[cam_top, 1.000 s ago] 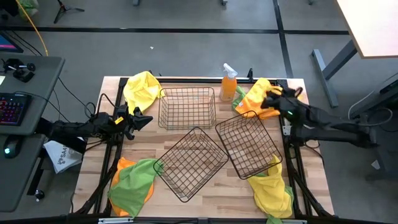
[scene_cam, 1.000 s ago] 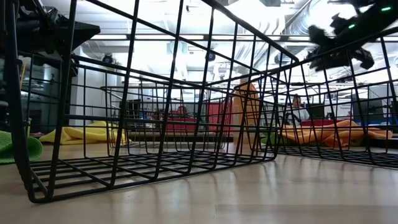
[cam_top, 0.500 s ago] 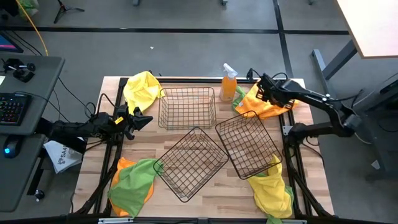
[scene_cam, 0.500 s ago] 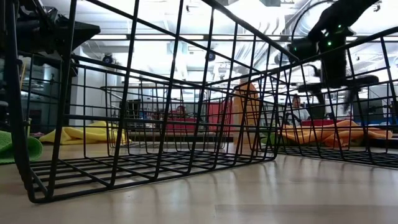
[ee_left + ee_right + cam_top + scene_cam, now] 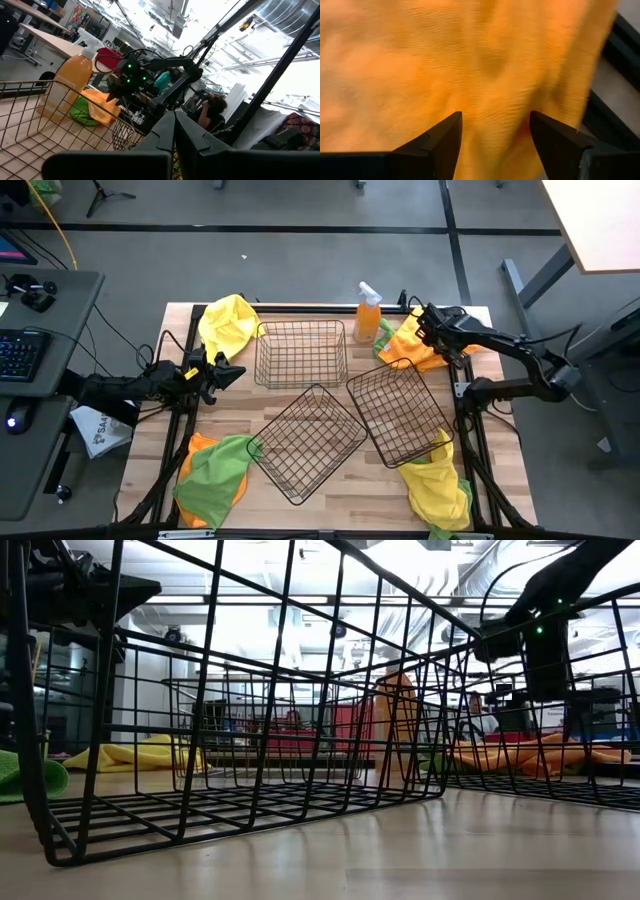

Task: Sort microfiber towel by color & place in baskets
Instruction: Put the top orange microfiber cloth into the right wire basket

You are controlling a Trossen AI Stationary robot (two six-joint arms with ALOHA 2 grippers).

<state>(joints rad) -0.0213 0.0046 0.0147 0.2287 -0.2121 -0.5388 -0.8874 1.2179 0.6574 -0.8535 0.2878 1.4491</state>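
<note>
Three dark wire baskets stand on the table: one at the far middle, one in the middle, one to its right. An orange towel lies crumpled at the far right corner, on a bit of green cloth. My right gripper is open and points down close above this orange towel, with a finger on either side of a fold. My left gripper is shut and waits near the table's left edge, its fingers closed together.
A yellow towel lies at the far left corner. An orange and green pile lies near left, and a yellow towel near right. An orange spray bottle stands beside the orange towel. A person shows beyond the table.
My right gripper has turned to point down over the orange towel and come down toward it. The towels and baskets have stayed where they were.
</note>
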